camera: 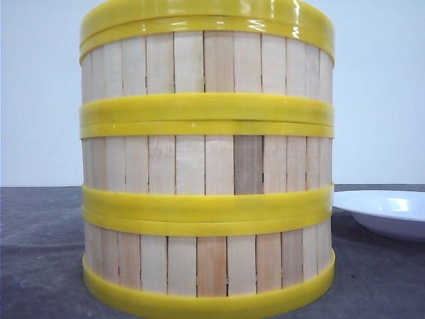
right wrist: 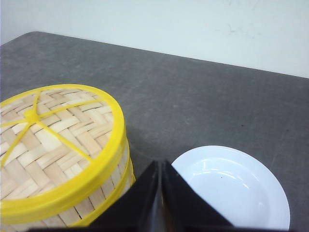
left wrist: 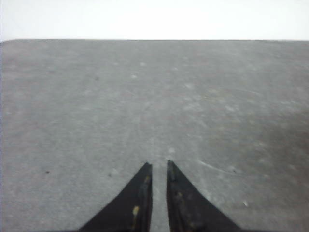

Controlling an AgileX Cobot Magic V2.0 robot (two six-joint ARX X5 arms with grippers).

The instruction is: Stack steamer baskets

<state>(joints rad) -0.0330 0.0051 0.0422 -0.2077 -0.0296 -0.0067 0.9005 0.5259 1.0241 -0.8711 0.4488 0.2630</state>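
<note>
Three steamer baskets [camera: 206, 159] stacked in one straight column, close to the front camera and filling most of that view, standing on the grey tabletop [camera: 40, 252]. Walls of upright pale wood slats, thick yellow rims meeting at each joint, tiers lined up with no visible overhang. Capped by a flat woven lid [right wrist: 50, 140] with a yellow rim, seen from above in the right wrist view. To the right of the stack, a white plate [camera: 388, 209], near it but apart.

Stacking apparently done, judging by the three tiers already seated.

Probably light and fairly stiff, being thin wood and plastic. Rims smooth and likely a little slippery; slats thin and perhaps easy to crack under a hard pinch. Best hold likely across a yellow rim, or on opposite sides of the wall, with the column kept level so the tiers do not slide.

Left gripper [left wrist: 159, 166] over bare tabletop, fingers [left wrist: 140, 193] nearly together with only a thin slit between the tips, holding and touching nothing. Right gripper [right wrist: 161, 166] above the gap between stack and plate, fingers [right wrist: 186, 203] pressed together at the tips, also holding nothing.
</note>
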